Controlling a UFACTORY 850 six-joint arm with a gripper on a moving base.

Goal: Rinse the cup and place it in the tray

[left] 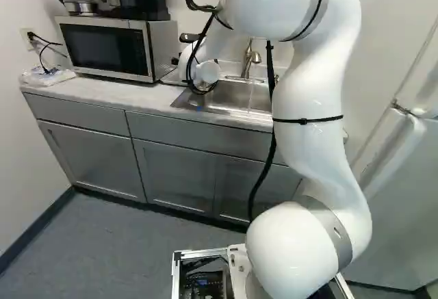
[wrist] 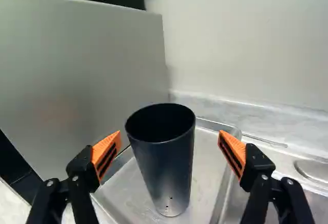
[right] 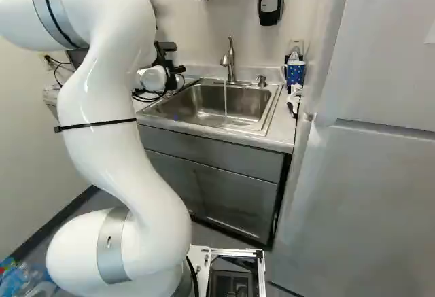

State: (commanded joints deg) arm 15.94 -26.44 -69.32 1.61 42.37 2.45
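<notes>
At the counter beside the sink, the black gripper (right: 166, 58) shows in part in the right base view, its fingertips hard to make out. In the wrist view the gripper (wrist: 170, 134) is open, its orange pads wide apart. Between and ahead of them a dark, tall cup (wrist: 166, 167) stands upright, mouth up, with a gap to the pad on either side. Its bottom rests on the metal tray (wrist: 123, 198). Neither base view shows the cup or tray, which the arm seems to hide.
Water runs from the faucet (right: 230, 59) into the steel sink (right: 204, 103). The microwave (left: 109, 47) stands beside the tray, its side wall close by the gripper. A blue patterned mug (right: 295, 73) is at the counter's far right corner. A refrigerator (right: 367, 195) stands right of the counter.
</notes>
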